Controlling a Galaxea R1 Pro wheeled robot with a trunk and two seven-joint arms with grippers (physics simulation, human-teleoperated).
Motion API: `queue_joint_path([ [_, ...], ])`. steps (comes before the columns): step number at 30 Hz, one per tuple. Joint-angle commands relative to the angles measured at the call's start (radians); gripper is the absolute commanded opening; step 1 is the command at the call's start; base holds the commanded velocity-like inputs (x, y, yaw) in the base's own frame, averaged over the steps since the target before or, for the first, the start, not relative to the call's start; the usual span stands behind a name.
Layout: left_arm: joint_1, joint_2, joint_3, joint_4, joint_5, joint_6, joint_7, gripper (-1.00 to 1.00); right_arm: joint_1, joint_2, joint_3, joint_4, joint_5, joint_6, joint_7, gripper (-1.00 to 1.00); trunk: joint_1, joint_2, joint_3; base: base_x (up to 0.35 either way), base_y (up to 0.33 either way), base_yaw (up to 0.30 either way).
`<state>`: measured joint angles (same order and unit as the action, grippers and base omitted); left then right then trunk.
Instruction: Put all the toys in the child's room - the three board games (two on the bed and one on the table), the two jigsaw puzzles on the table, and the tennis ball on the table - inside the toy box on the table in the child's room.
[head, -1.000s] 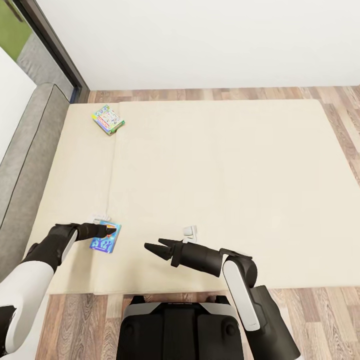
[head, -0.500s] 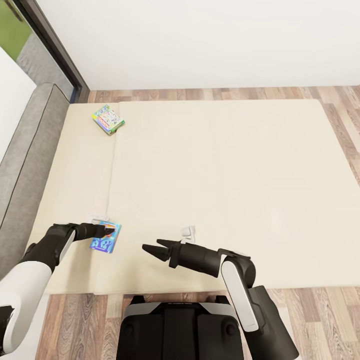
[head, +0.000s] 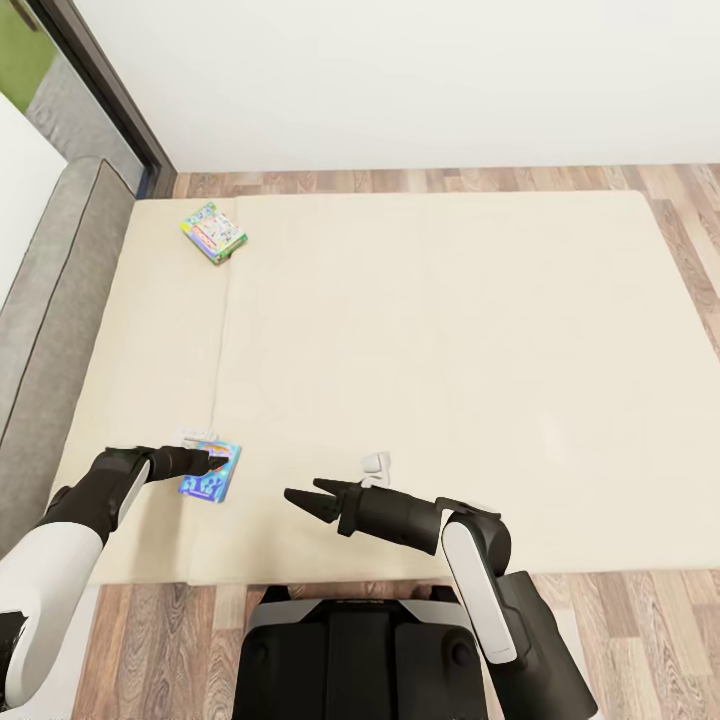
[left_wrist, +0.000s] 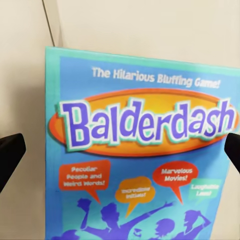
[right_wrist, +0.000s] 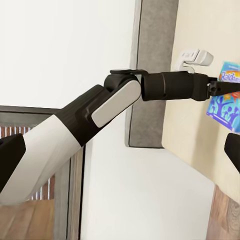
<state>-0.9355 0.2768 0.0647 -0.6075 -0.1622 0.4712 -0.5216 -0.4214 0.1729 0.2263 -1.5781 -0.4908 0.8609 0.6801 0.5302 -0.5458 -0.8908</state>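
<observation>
While the head camera has tipped slightly since a second ago, the left end effector (head: 218, 461) stays spread wide astride the blue board game (head: 210, 473) on the bed (head: 450, 330); grasp likely next

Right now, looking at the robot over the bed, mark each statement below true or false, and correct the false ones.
1. The left gripper is at the Balderdash box. True.
2. The left gripper has clamped shut on that box. False: its fingers stand open at either side of the box.
3. A second game box lies on the bed near the headboard. True.
4. The right gripper holds a tennis ball. False: it is open and empty.
5. The Balderdash box stands upright on its edge. False: it lies flat on the mattress cover.
</observation>
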Motion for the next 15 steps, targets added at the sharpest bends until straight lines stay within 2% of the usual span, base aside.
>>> queue_joint_path([
  [1, 0.000, -0.001, 0.006, -0.002, -0.011, 0.004, -0.009, 1.00, 0.000, 0.000, -0.001, 0.000, -0.002, 0.006, 0.001, 1.00, 0.000, -0.001, -0.002, 0.000, 0.000, 0.000],
  [15, 0.000, -0.001, 0.006, -0.002, -0.010, 0.004, -0.008, 1.00, 0.000, 0.000, -0.001, 0.000, -0.002, 0.006, 0.001, 1.00, 0.000, -0.001, -0.022, 0.000, 0.000, 0.000],
])
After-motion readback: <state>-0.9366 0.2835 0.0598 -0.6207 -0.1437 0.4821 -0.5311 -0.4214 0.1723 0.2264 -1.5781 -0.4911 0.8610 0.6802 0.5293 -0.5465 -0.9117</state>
